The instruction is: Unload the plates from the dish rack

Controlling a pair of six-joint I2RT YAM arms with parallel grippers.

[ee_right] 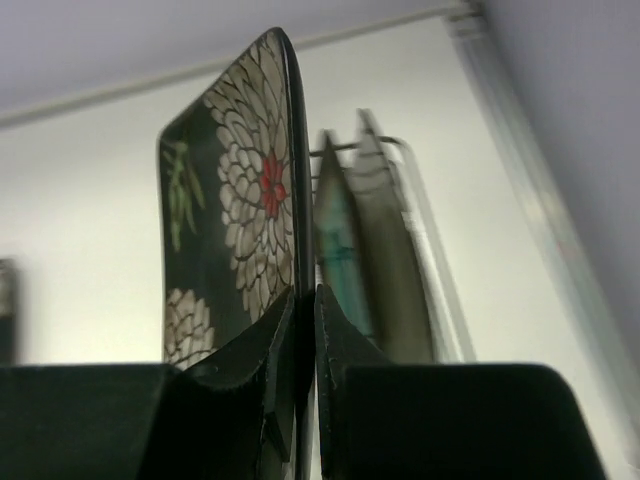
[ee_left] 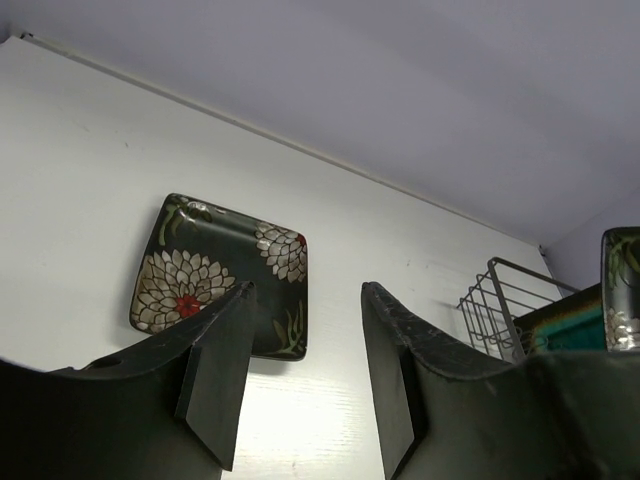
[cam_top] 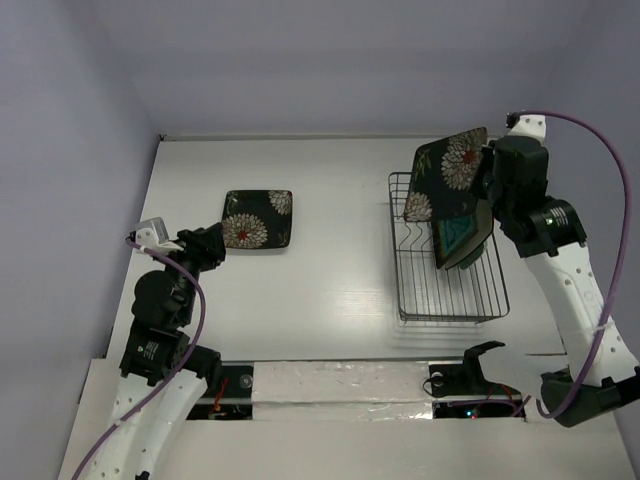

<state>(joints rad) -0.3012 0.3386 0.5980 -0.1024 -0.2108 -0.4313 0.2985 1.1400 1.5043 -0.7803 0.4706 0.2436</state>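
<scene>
A black flowered plate (ee_right: 235,230) hung above the far end of the dish rack (cam_top: 452,318), its edge pinched between the right gripper's (ee_right: 305,300) closed fingers. A teal plate (cam_top: 460,238) stood in the rack. Well left of the rack, a second flowered plate (cam_top: 257,219) lay flat, near the left gripper (ee_left: 305,300), which was spread wide and empty.

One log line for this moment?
right jaws: shut on floral plate, raised over rack | left jaws: open, near second floral plate flat on table | rack: teal plate inside
</scene>
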